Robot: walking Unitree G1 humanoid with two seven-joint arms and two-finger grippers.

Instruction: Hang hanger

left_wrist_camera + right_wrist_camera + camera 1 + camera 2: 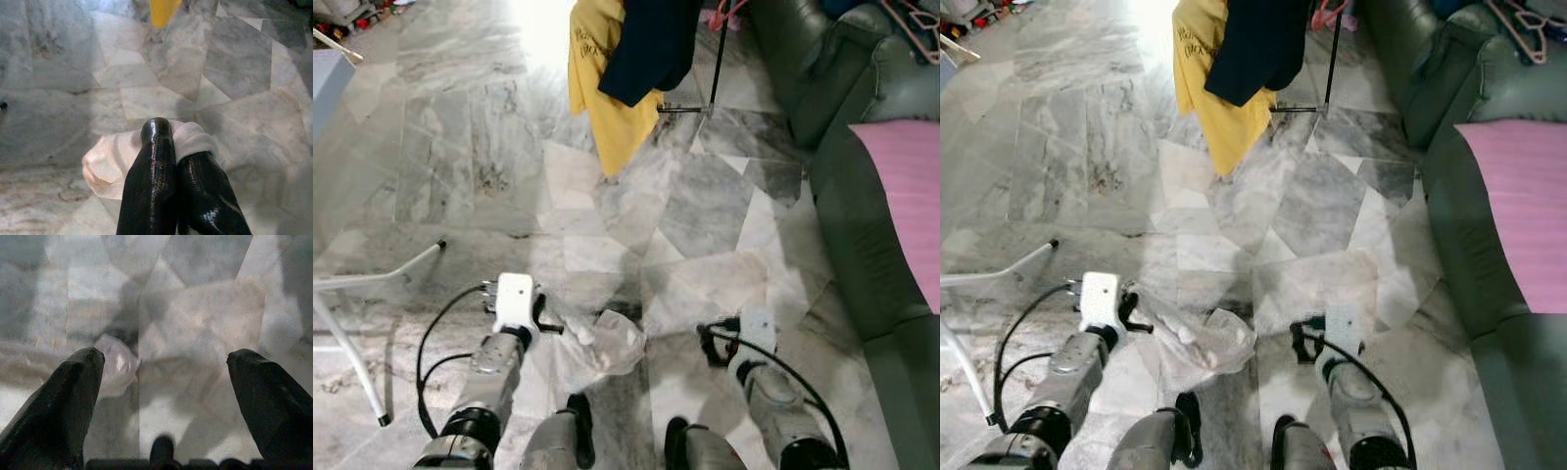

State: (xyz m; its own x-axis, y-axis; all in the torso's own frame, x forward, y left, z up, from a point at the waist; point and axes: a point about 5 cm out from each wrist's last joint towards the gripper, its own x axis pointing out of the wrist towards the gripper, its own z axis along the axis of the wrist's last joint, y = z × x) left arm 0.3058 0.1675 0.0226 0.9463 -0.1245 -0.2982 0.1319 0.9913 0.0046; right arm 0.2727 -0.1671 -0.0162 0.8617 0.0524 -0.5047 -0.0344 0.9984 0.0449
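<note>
Clenching my left gripper [168, 142] on a crumpled clear plastic bag [607, 348], I hold it low over the marble floor [489, 147]. My right gripper [164, 382] hangs beside it, fingers spread wide and empty. One pink hanger lies on the green sofa [862, 215] beyond a pink cushion [906, 186], another is well apart by a dark pole. A yellow shirt [602, 88] and a dark garment [651, 44] hang from a rack ahead.
</note>
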